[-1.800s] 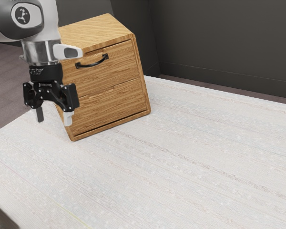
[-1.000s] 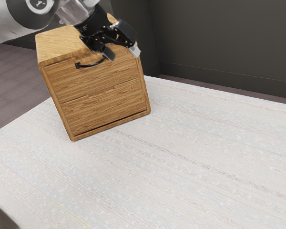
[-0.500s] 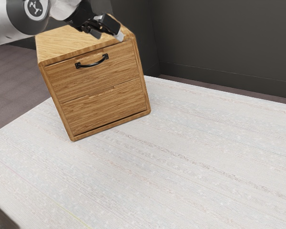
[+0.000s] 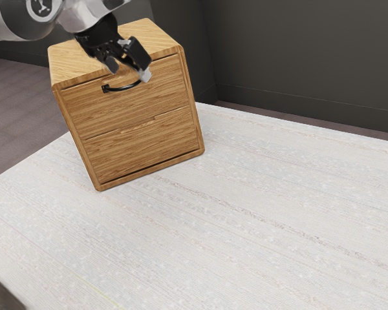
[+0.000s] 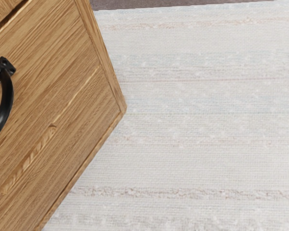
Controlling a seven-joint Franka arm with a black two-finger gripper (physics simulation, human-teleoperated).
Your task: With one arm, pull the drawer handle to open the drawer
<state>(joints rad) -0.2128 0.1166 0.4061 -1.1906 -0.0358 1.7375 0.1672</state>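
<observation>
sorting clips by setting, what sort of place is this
Probably a bare simulated test room rather than a home: a small wooden drawer cabinet stands on a wide pale table, with plain dark walls and a dark floor behind it.

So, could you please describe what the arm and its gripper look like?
The arm is built of rounded, glossy links in white and light grey, with a dark round cap bearing a small white emblem. The gripper is black and blocky, with two slim fingers that are pale grey at the tips.
</observation>
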